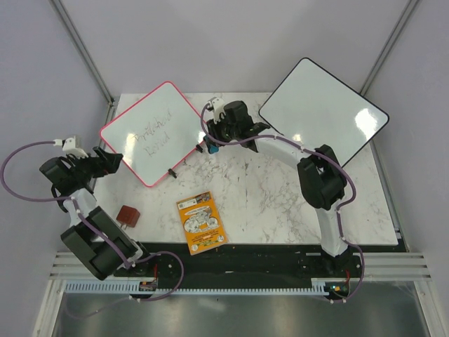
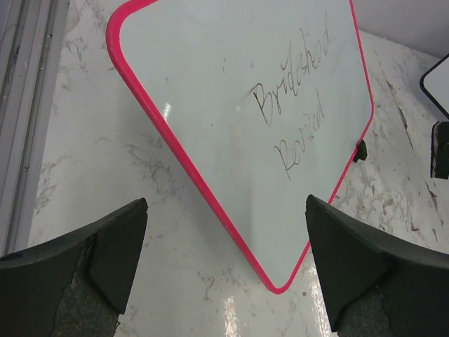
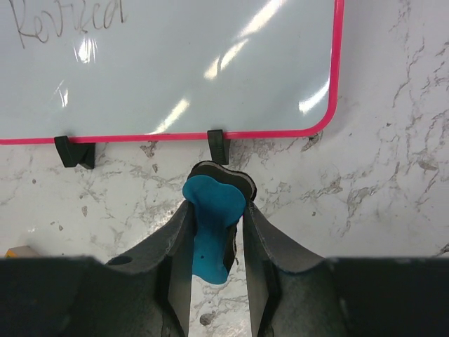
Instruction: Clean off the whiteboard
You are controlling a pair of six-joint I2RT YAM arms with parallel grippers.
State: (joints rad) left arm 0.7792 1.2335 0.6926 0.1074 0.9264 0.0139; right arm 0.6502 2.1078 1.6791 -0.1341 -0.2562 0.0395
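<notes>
The pink-framed whiteboard lies tilted on the marble table at the back left, with handwriting on it; it also shows in the left wrist view and the right wrist view. My right gripper is shut on a blue eraser with a black felt side, just off the board's edge beside its small black feet. My left gripper is open and empty, its fingers in the air by the board's left edge.
A larger black-framed whiteboard leans at the back right. An orange and white booklet and a small dark red block lie near the table's front. Grey walls surround the table.
</notes>
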